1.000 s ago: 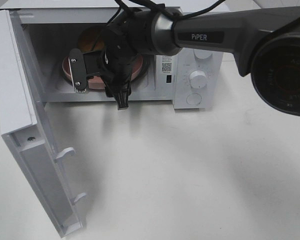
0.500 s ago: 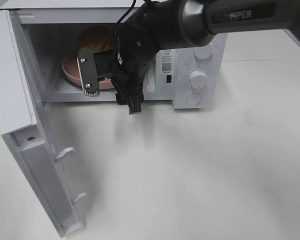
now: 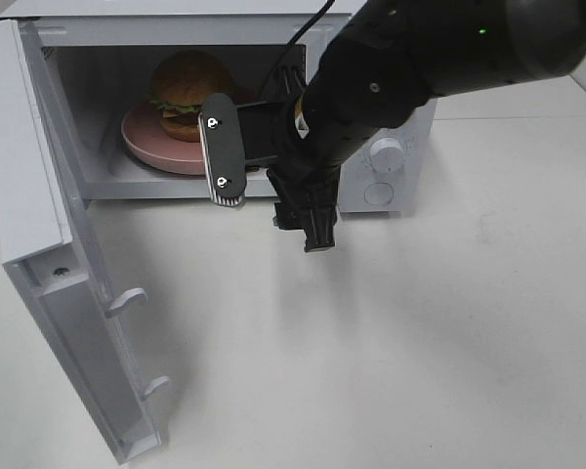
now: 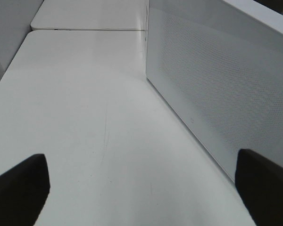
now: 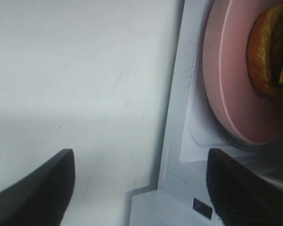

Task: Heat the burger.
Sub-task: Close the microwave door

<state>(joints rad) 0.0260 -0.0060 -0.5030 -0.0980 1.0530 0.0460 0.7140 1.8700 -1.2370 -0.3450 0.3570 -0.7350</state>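
Backing out of the microwave (image 3: 410, 166), the right gripper (image 3: 272, 217) had uncovered the burger (image 3: 188, 93) on its pink plate (image 3: 142, 137); its fingers and the left gripper's (image 4: 141, 188) stood apart, empty.

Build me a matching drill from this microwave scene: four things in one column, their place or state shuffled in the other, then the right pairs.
Column one
1. round burger with glossy golden-brown bun
2. round pink plate
3. white hinged door
4. black right gripper

Column two
A. swung wide open, on the left
B. jaws apart, holding nothing, just outside the opening
C. inside the white microwave, on its floor
D. sitting on the plate

Pairs: 1-D, 2-C, 3-A, 4-B
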